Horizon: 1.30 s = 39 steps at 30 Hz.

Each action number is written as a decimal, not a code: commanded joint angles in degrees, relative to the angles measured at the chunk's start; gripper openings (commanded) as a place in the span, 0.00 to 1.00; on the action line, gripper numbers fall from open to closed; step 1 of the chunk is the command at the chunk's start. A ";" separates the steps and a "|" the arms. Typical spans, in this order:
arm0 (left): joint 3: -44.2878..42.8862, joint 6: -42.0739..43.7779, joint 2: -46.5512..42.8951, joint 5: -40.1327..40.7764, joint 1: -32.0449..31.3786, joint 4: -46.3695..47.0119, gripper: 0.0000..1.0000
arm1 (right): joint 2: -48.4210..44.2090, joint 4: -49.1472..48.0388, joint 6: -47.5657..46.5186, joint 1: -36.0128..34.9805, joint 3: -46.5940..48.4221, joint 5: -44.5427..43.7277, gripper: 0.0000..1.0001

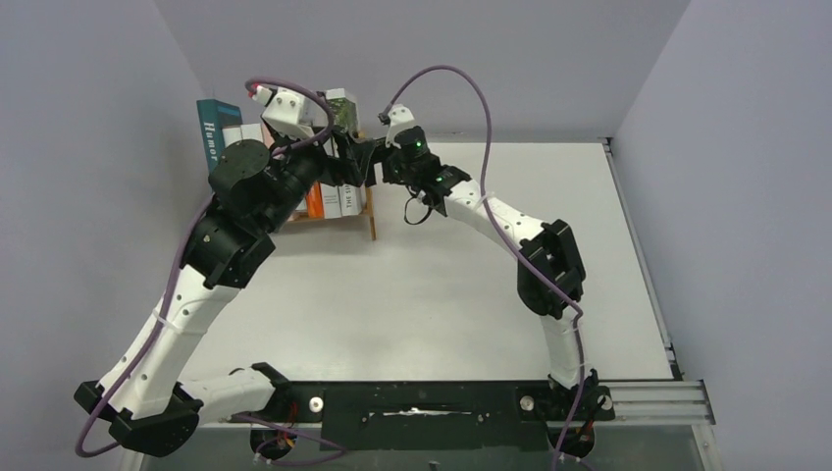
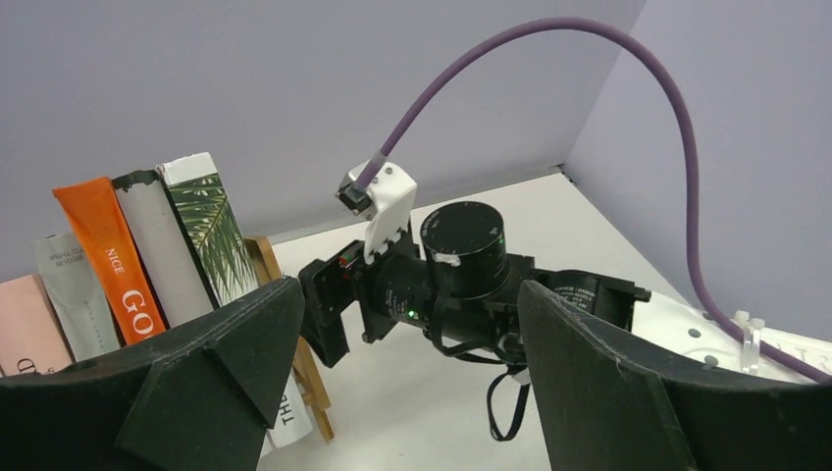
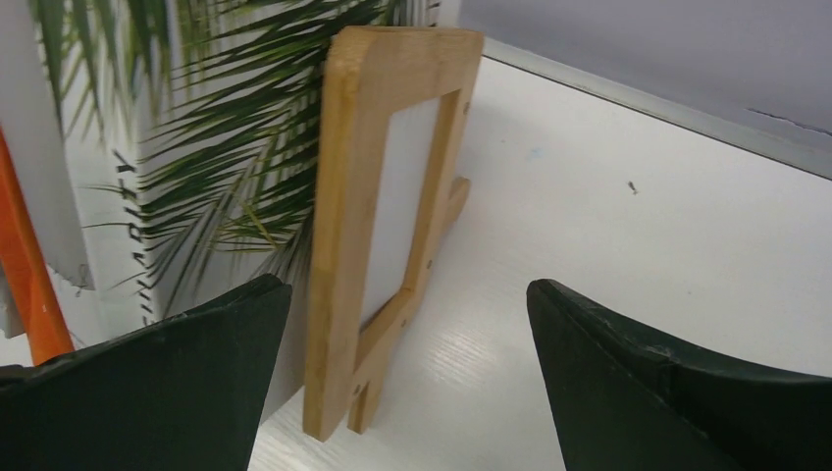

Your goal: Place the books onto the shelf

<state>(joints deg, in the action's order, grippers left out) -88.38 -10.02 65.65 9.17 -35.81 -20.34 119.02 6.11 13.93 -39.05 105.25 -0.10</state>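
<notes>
The books stand upright in a row on the shelf (image 1: 371, 222) at the back left: teal "Humor" (image 1: 209, 132) at the left end, then pink (image 2: 25, 324), grey (image 2: 71, 289), orange (image 2: 113, 260), white (image 2: 157, 245) and the palm-leaf book (image 2: 208, 226) by the right end post (image 2: 265, 257). My left gripper (image 2: 407, 289) hovers open over the shelf's right end, holding nothing, and faces the right arm's wrist. My right gripper (image 3: 407, 285) is open and empty just right of the wooden end frame (image 3: 383, 196), with the palm-leaf cover (image 3: 196, 147) behind that frame.
The two grippers (image 1: 338, 159) (image 1: 366, 173) sit very close together at the shelf's right end. The white table (image 1: 471, 294) stretches to the right and front. Grey walls stand close behind and to the left. A purple cable (image 2: 628, 59) arcs over the right arm.
</notes>
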 commanded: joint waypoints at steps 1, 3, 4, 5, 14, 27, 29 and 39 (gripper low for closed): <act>0.14 0.16 -2.19 1.33 0.54 2.75 0.81 | 1.01 -2.70 -1.75 -2.04 4.91 -2.84 0.98; 0.38 0.34 -2.80 1.96 0.66 2.76 0.81 | 1.91 -2.63 -1.80 -2.44 5.62 -2.99 0.98; 0.49 0.45 -3.15 2.43 0.73 2.65 0.81 | 2.40 -2.53 -1.73 -2.66 5.86 -3.12 0.98; 0.58 0.52 -3.30 2.74 0.76 2.56 0.81 | 2.82 -2.43 -1.67 -2.88 6.21 -3.34 0.98; 1.91 0.71 -4.85 4.47 0.83 2.14 0.81 | 6.46 -4.23 -1.80 -3.97 6.90 -6.12 0.98; 3.56 0.44 -6.24 6.20 0.91 2.06 0.81 | 9.65 -6.20 -1.25 -5.24 7.12 -13.84 0.91; 3.80 0.44 -6.35 6.30 0.95 2.15 0.81 | 10.03 -6.12 -0.90 -5.25 7.10 -13.96 0.83; 4.56 0.00 -5.98 6.19 1.05 3.40 0.81 | 8.24 -8.64 0.53 -5.25 2.77 -15.95 0.45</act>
<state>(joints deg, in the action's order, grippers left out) -83.74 -9.93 60.38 15.00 -35.16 -20.32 128.27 2.11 13.85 -44.40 109.84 -12.69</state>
